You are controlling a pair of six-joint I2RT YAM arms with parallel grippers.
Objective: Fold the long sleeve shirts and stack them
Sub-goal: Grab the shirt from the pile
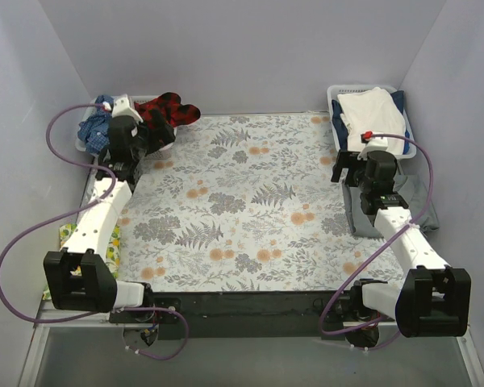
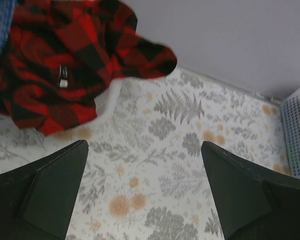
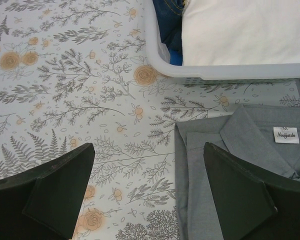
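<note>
Left gripper (image 2: 144,150), jaws wide, is hovering by the plaid shirt (image 2: 65,65) bunched at the far-left corner, and should be pinching one loose edge and dragging it centreward; grey shirt (image 3: 230,165) is lying folded at right edge.

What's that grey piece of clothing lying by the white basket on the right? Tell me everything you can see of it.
The grey shirt is plain, woven-looking cloth with a collar and a small white neck label marked M. It lies neatly folded and flat on the floral tablecloth, collar toward the white basket and close beside it. The right gripper hangs open over its edge, gripping nothing.
</note>
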